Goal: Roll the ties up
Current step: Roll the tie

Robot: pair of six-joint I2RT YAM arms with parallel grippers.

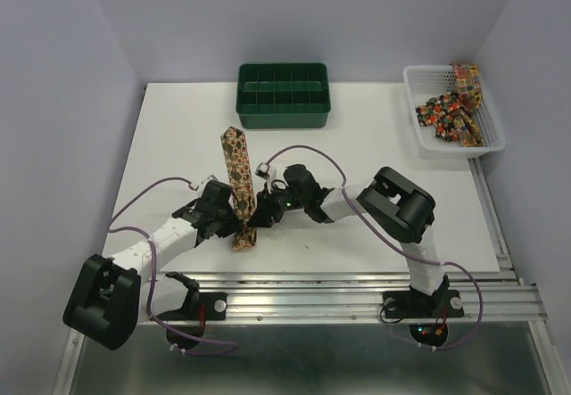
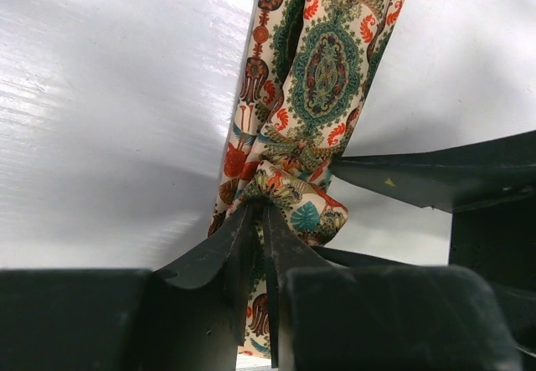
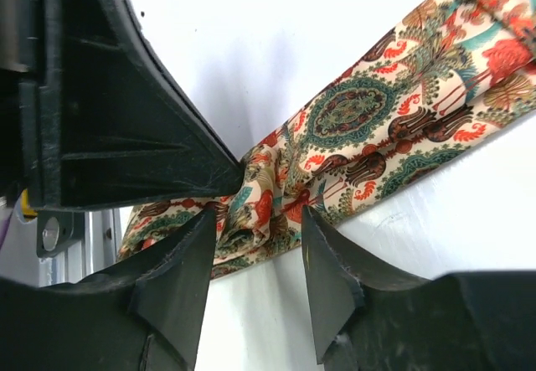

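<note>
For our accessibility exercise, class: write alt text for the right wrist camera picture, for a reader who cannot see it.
A patterned tie lies diagonally on a white table, bunched where the right gripper straddles it with fingers apart. The tip of the left gripper meets the bunch from upper left.

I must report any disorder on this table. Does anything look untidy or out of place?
The tie on the table is crumpled into a wad, not a neat roll, where the left gripper pinches it, the right gripper open around it. A second tie hangs over the basket rim.
</note>
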